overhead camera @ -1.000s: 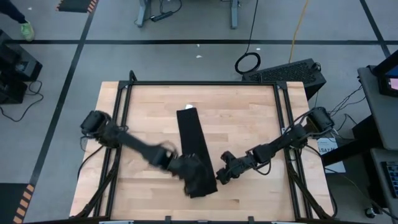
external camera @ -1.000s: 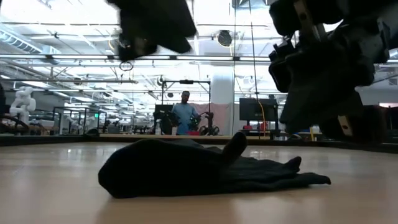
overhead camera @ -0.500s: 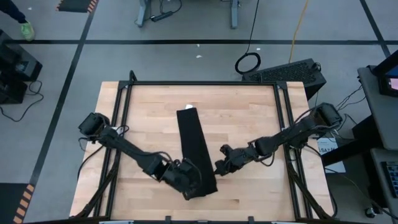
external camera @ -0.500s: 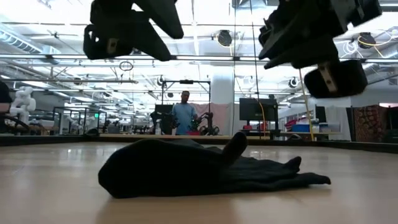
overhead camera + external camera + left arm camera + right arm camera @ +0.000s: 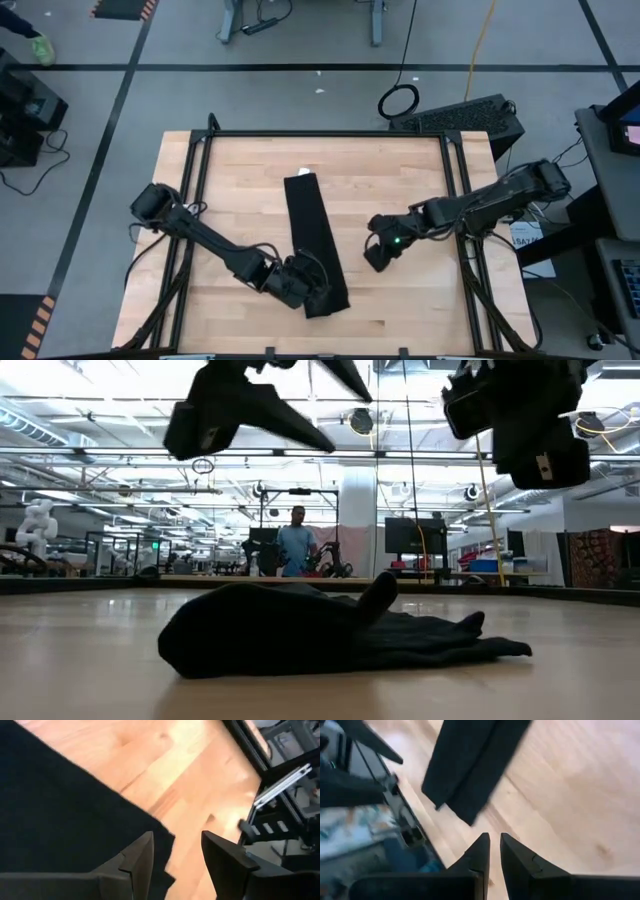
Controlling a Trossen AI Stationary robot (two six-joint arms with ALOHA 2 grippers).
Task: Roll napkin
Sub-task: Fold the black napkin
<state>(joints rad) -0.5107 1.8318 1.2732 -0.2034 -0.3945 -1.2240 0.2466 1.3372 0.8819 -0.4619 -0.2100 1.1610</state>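
Black napkin (image 5: pixel 312 243) lies folded long on the desk (image 5: pixel 400 180), its near end under the widening, empty left end effector (image 5: pixel 312 290), while the nearly closed right end effector (image 5: pixel 377 258) has drawn aside, so rolling hasn't begun.

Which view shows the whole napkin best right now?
High view: the napkin shows full length as a folded strip. Low view gives only a side-on heap; both wrist views catch only part of it.
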